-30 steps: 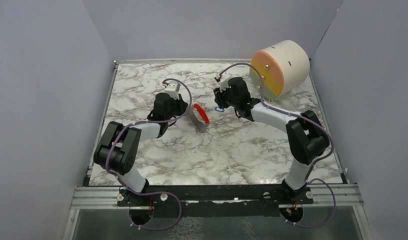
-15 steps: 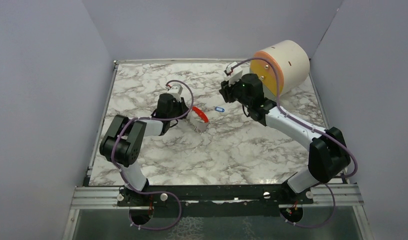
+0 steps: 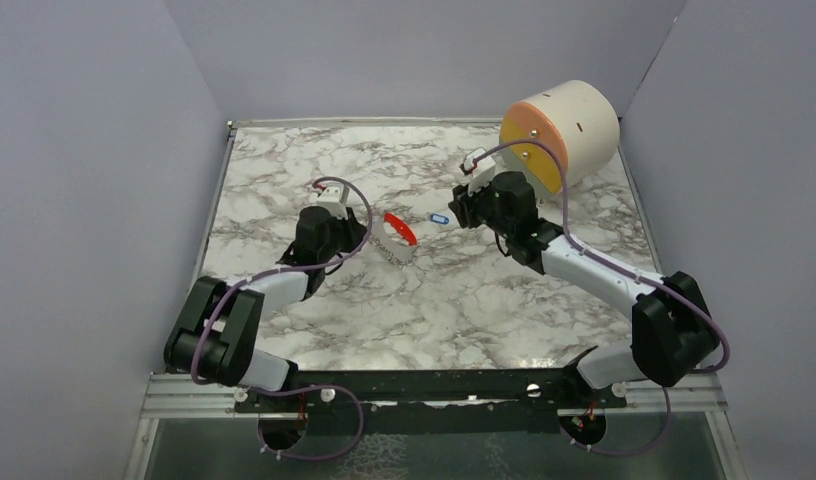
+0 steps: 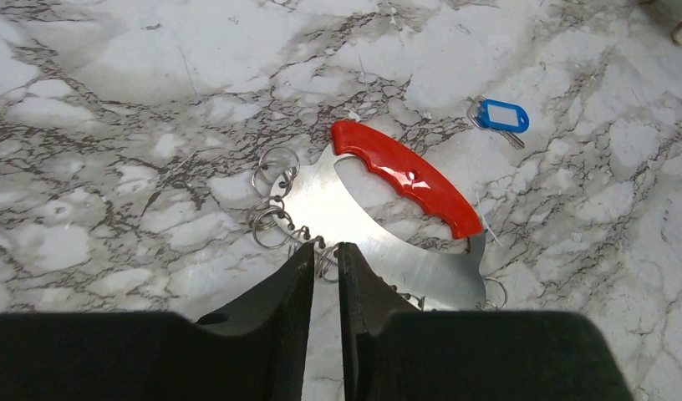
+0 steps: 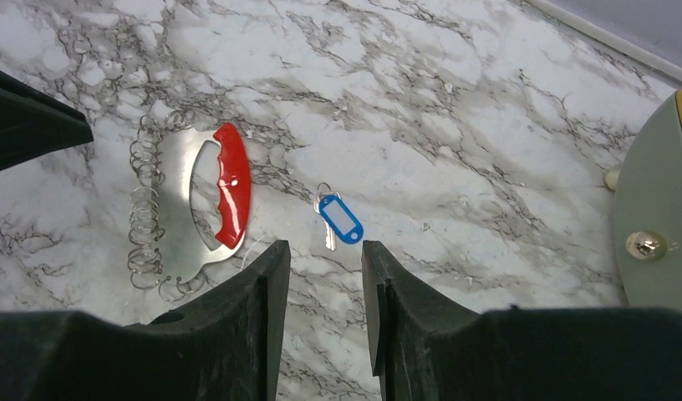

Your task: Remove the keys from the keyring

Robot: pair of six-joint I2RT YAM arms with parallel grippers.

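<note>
Keyring (image 4: pixel 348 210) lies mid table (image 3: pixel 314 310); left gripper (image 4: pixel 324 249) barely parted at its wire rings (image 4: pixel 271 225); right gripper (image 5: pixel 321 244) open, empty, near blue-tagged key (image 5: pixel 342 222).

- Mounting rail (image 3: pixel 674 385): silver bar with a black middle plate and pale round screw heads. Both arm bases bolt onto it.
- Left arm (image 3: pixel 246 305), rising from the rail's left part: white link shells between bulky black joint housings.
- Right arm (image 3: pixel 604 272), rising from the rail's right part: the same white-and-black build.
- Purple cables (image 3: pixel 220 318): one runs along each arm and loops below the rail at the base.
- White connector block (image 3: pixel 331 197): caps each cable at the end farthest from the rail.
- Left gripper (image 4: pixel 325 259): matte black wedge fingers (image 4: pixel 283 296) that taper to thin tips.
- Right gripper (image 5: pixel 325 251): black wedge fingers (image 5: pixel 241 313), alike, with thin tips.
</note>
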